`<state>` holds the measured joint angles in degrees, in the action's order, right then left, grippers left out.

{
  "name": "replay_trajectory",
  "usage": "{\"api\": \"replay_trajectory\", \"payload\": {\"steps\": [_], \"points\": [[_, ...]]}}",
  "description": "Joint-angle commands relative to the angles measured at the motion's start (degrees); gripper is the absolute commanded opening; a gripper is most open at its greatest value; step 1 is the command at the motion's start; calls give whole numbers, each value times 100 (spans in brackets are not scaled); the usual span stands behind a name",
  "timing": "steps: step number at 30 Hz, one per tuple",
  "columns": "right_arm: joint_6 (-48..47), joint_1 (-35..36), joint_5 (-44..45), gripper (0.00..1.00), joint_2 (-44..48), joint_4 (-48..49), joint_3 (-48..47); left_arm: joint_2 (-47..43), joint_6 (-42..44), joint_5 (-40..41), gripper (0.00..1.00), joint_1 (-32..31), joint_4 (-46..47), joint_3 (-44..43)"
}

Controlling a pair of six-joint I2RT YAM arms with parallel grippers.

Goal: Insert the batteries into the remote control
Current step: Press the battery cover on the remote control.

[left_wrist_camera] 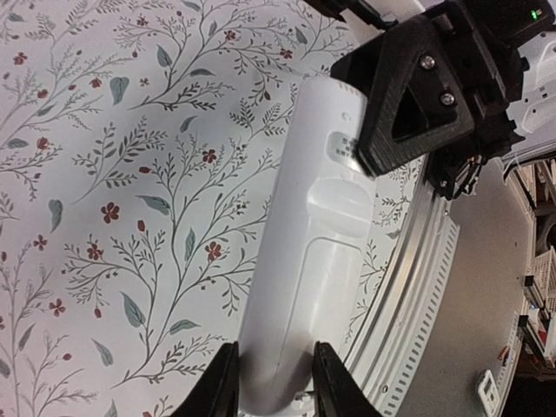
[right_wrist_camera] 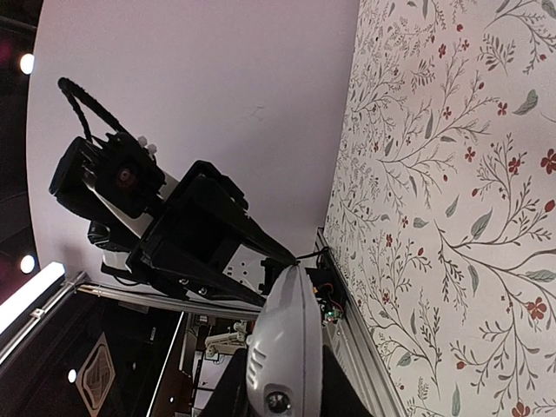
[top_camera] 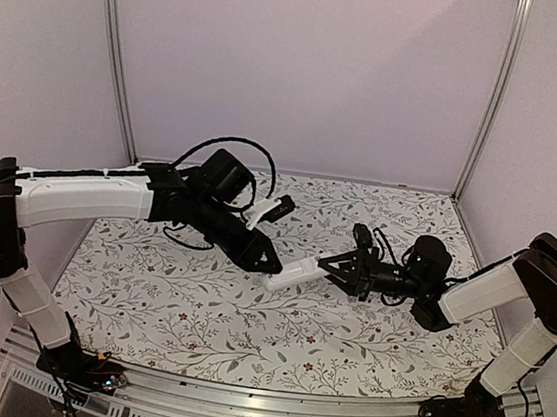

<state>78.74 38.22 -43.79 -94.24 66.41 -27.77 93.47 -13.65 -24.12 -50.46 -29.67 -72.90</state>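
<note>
The remote control hangs above the table at frame centre. The left gripper is opening at one end and the right gripper is closed on the other. No batteries are visible. The battery cover appears shut, so one grip should hold firm while the other slides it lengthwise, without twisting.

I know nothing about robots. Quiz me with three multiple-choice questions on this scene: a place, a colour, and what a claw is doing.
1. Where is the remote control? A) in a drawer B) between the two grippers C) on a shelf
2. What colour is it? A) white B) black C) red
3. The right gripper is: A) wide open B) out of sight C) shut on the remote control's end
Answers: 1 B, the left gripper is opening at one end and the right gripper holds the other; 2 A, its casing is plain white; 3 C, its fingers clamp the casing.
</note>
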Motion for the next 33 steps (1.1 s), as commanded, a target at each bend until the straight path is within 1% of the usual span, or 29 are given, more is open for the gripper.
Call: {"api": "replay_trajectory", "payload": {"steps": [1,8,23,25,26,29,31,33], "points": [[104,-58,21,0,377,713,-94,-12,200,281,30,-39,-458,292],[157,-84,18,0,396,710,-99,-186,385,486,34,-35,-567,423],[190,-115,-67,0,415,639,-185,-306,722,843,34,-45,-924,407],[174,-116,-69,0,415,608,-178,-330,693,871,36,-37,-915,379],[156,-116,-76,0,415,559,-176,-366,662,881,38,-30,-900,368],[-32,-116,-69,0,455,198,-166,-606,574,883,52,58,-733,385],[-237,-117,-53,0,550,-235,-179,-859,528,921,61,115,-527,434],[-472,-114,-23,0,696,-880,-246,-1144,528,999,70,149,-295,515]]}}
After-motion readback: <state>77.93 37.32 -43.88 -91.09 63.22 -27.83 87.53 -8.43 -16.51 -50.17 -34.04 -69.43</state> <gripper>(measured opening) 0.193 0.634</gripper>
